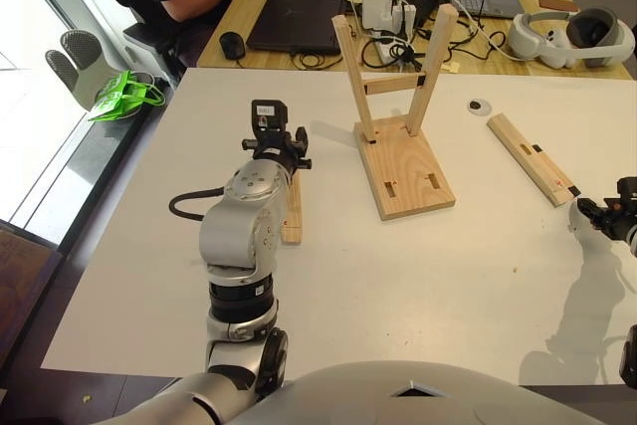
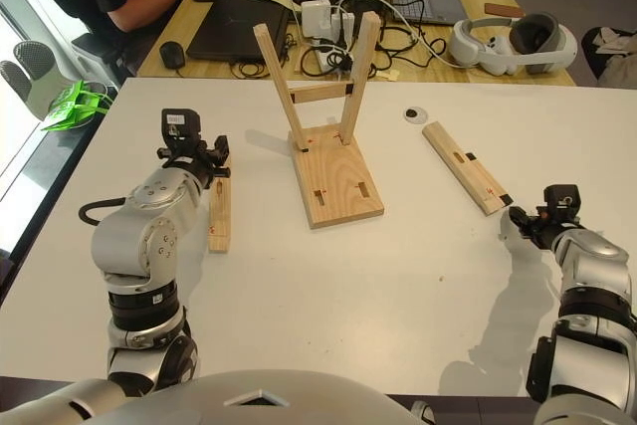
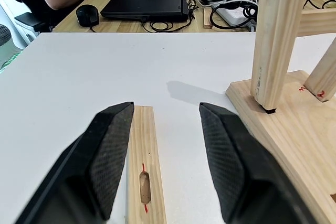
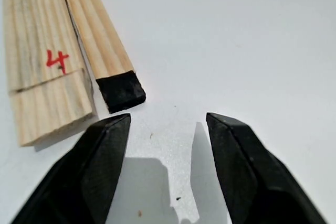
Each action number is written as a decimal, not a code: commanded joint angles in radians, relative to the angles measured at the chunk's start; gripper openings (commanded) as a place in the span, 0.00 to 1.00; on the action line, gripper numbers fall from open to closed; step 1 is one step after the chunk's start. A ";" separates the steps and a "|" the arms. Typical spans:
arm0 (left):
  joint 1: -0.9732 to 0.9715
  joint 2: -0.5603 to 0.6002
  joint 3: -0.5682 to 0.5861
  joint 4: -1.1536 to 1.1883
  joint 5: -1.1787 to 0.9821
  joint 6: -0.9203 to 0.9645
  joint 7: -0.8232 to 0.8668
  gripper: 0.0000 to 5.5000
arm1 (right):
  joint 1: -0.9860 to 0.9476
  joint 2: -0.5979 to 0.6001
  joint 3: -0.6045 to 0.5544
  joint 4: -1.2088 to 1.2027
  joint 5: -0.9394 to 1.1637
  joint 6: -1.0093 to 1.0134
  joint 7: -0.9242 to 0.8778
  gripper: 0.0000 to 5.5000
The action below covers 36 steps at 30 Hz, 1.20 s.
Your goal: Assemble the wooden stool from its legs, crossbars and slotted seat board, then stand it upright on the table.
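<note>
Over at the left side of the white desk (image 1: 448,276), the left claw (image 3: 165,109) is raised with its fingers partly spread and nothing between them. A flat leg (image 1: 292,211) lies under it, its slot facing up; one finger sits over that leg's edge and the other over bare desk.

Near the middle, the seat board (image 1: 403,171) lies flat. A left upright leg (image 1: 353,72) and a right upright leg (image 1: 434,67) stand in its far end, leaning slightly outwards. They are joined partway up by a fitted crossbar (image 1: 393,84). Two slots at the board's near end are unfilled.

Farther right, a small white round disc (image 1: 480,106) with a dark centre rests on the desk. Beyond it a numbered leg (image 4: 44,56), marked with a red figure, lies flat. A thinner loose crossbar (image 4: 102,40) with black ends lies against its side.

At the far right, the right claw (image 4: 168,121) is open and holds nothing, close above the desk just beside the crossbar's black tip.
</note>
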 commanded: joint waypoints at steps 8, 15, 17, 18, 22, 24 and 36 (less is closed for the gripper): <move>-0.004 -0.013 0.005 -0.002 0.009 0.001 0.004 0.42 | -0.019 0.058 0.043 -0.061 0.012 0.025 0.035 0.49; 0.004 -0.022 0.016 -0.014 0.014 0.006 0.017 0.42 | -0.012 0.080 0.077 -0.200 0.026 0.080 0.082 0.49; 0.002 -0.023 0.019 -0.017 0.015 0.009 0.018 0.42 | -0.038 0.070 0.063 -0.173 0.019 0.056 0.052 0.49; 0.001 -0.024 0.018 -0.017 0.015 0.010 0.019 0.42 | -0.052 0.061 0.056 -0.152 0.017 0.045 0.038 0.49; -0.006 -0.027 0.005 -0.014 0.016 0.011 0.016 0.42 | -0.116 0.040 0.042 -0.041 0.013 0.002 0.015 0.49; -0.017 -0.027 0.000 -0.006 0.017 0.012 0.012 0.42 | -0.152 0.037 0.034 0.033 0.021 -0.010 0.021 0.49; -0.064 -0.030 -0.038 0.025 0.020 0.020 -0.007 0.42 | -0.281 0.027 0.064 0.321 -0.019 -0.077 0.094 0.49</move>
